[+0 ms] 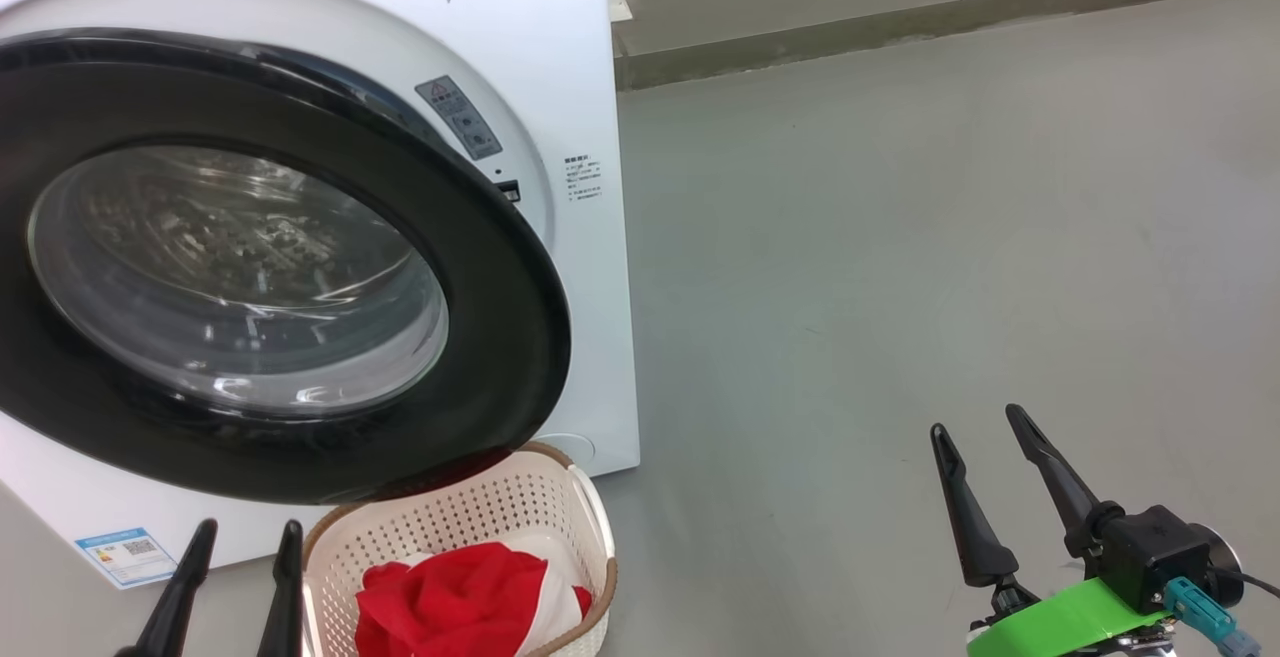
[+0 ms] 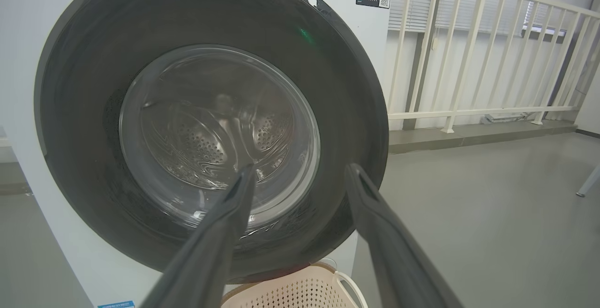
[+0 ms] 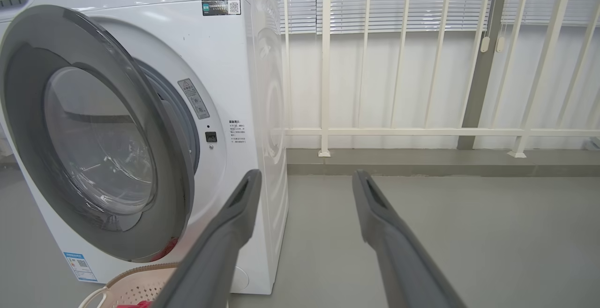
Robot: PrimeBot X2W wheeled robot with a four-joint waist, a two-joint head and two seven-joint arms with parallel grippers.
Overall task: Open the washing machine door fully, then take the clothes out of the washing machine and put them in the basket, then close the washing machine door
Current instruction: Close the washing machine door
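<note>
The washing machine (image 1: pixel 560 57) stands at the left, and its black-rimmed door (image 1: pixel 480 267) hangs partly ajar, a gap showing on its right side; the same door (image 3: pixel 173 158) stands away from the front panel in the right wrist view. The basket (image 1: pixel 590 527) sits on the floor under the door's lower edge with red and white clothes (image 1: pixel 460 597) inside. My left gripper (image 1: pixel 245 532) is open just left of the basket, pointing at the door (image 2: pixel 84 125). My right gripper (image 1: pixel 975 422) is open and empty over the bare floor to the right.
A grey floor (image 1: pixel 900 267) stretches to the right of the machine. A raised ledge (image 1: pixel 900 17) runs along the back, and a white railing (image 3: pixel 422 132) stands on it.
</note>
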